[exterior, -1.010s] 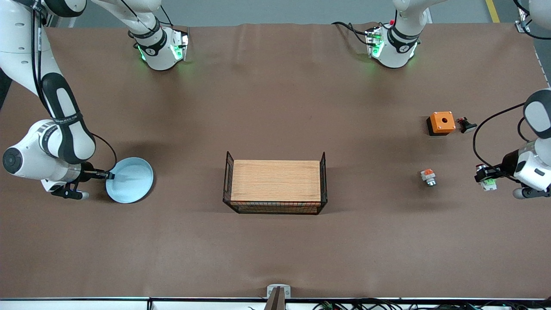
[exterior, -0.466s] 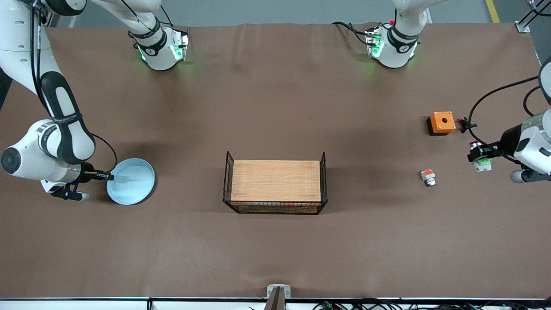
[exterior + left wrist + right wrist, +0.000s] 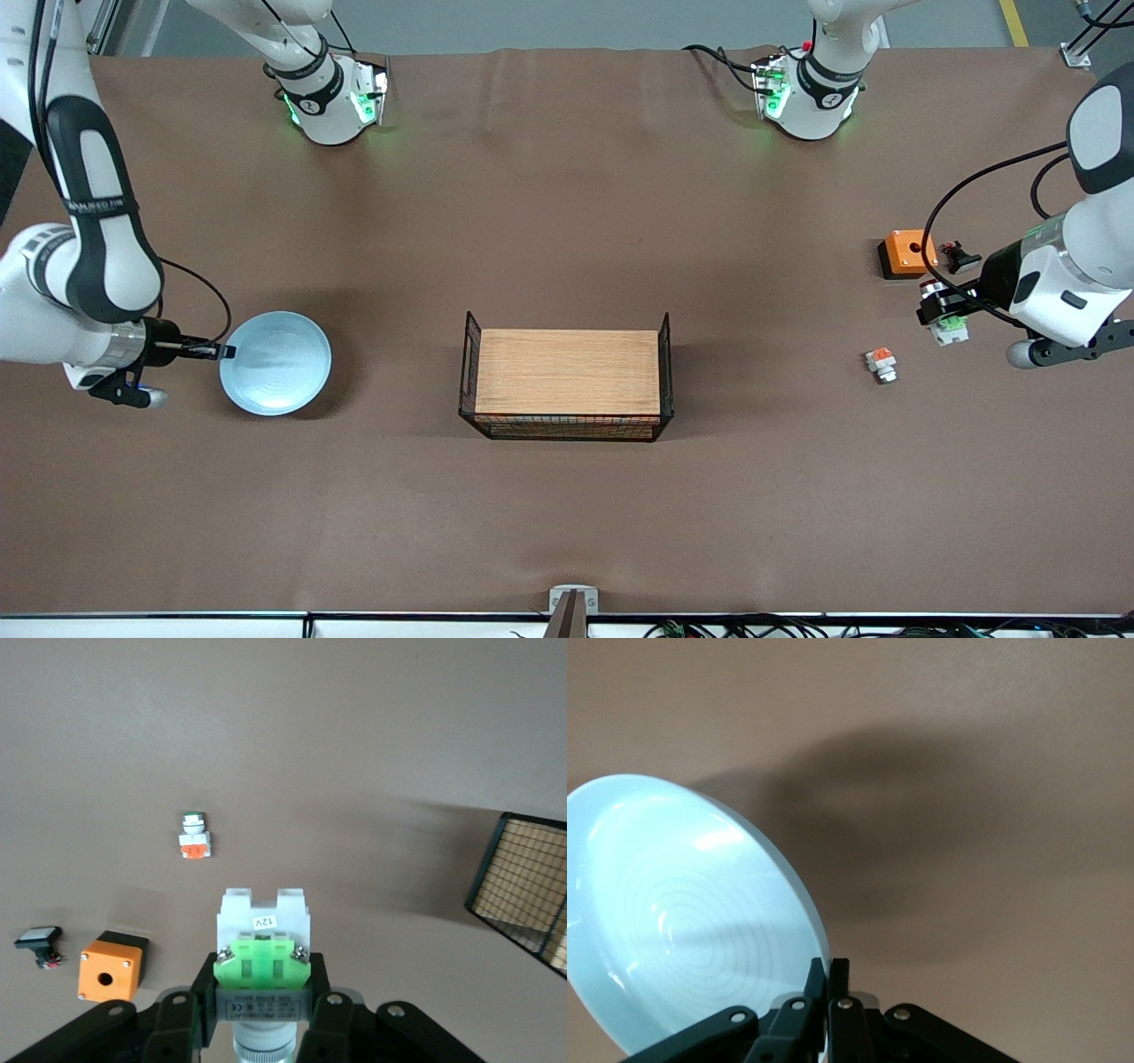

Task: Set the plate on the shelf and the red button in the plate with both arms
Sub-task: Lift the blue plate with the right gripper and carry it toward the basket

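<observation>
The pale-blue plate (image 3: 275, 363) hangs in the air over the table at the right arm's end, its rim pinched by my right gripper (image 3: 219, 352). In the right wrist view the plate (image 3: 682, 912) is tilted and the jaws of my right gripper (image 3: 830, 970) are closed on its rim. My left gripper (image 3: 941, 312) is shut on the red button (image 3: 948, 324), a white part with a green patch, held over the table beside the orange box. In the left wrist view the button (image 3: 263, 957) sits between the jaws of my left gripper (image 3: 263, 988).
A wooden board in a black wire basket (image 3: 567, 383) stands mid-table. An orange box (image 3: 905, 252), a dark button with a pale cap (image 3: 960, 259) and a white part with an orange patch (image 3: 881, 364) lie at the left arm's end; all three show in the left wrist view.
My left gripper lifted the red button and carried it toward the orange box and the middle. My right gripper raised the plate and shifted it slightly toward the basket.
</observation>
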Tool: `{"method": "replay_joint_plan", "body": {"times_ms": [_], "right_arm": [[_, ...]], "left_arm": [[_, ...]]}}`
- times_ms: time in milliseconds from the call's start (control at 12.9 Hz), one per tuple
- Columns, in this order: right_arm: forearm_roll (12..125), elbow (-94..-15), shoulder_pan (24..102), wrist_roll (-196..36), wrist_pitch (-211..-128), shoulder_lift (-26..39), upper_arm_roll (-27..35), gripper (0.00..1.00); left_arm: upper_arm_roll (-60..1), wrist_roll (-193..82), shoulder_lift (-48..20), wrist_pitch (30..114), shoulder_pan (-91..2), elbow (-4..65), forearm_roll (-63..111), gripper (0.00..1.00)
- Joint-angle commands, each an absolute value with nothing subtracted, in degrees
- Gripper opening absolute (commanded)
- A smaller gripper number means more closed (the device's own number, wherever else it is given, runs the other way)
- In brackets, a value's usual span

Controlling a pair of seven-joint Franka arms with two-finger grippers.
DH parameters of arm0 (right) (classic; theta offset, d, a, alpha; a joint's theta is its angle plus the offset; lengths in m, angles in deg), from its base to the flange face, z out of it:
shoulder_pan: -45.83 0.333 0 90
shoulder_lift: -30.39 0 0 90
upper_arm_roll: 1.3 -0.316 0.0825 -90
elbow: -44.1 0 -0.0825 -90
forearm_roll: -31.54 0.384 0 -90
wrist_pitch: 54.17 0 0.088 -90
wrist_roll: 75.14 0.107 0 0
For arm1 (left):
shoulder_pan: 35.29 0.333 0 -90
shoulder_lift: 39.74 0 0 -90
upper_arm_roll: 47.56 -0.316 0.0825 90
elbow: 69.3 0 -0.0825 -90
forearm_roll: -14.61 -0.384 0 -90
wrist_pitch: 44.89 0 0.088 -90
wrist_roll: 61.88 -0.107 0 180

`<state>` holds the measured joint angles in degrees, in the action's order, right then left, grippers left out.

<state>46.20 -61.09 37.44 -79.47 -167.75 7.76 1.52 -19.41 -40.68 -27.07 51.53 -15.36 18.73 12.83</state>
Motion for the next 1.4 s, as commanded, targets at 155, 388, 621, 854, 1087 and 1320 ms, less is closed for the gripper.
{"method": "replay_joint_plan", "body": {"times_ms": [155,388,621,854,1087,1320], "right_arm": [[44.7,-62.3,41.4,-61.3,-153.2,20.3,1.4,0.01],[44.7,-62.0,46.9,-43.7,-145.1,27.5,1.3,0.00],[45.3,-57.3,52.1,-24.3,-138.0,28.8,1.2,0.00],[49.6,-56.2,58.7,-6.1,-137.6,31.0,1.1,0.00],[51.3,-51.5,68.5,13.2,-138.5,31.0,0.9,0.00],[51.3,-48.2,79.5,34.7,-145.6,30.6,0.8,0.00]], "left_arm": [[-15.1,-35.2,-27.3,48.9,-14.7,16.8,12.7,0.00],[-14.0,-31.8,-28.9,47.7,-14.7,16.7,12.7,0.00],[-13.6,-31.7,-29.2,47.3,-14.8,16.7,12.7,0.00],[-13.3,-31.7,-29.2,47.3,-14.8,16.7,12.7,0.00],[-13.3,-31.7,-29.1,47.3,-14.8,16.7,12.7,0.00],[-13.3,-31.7,-29.2,47.3,-14.8,16.7,12.6,0.00]]}}
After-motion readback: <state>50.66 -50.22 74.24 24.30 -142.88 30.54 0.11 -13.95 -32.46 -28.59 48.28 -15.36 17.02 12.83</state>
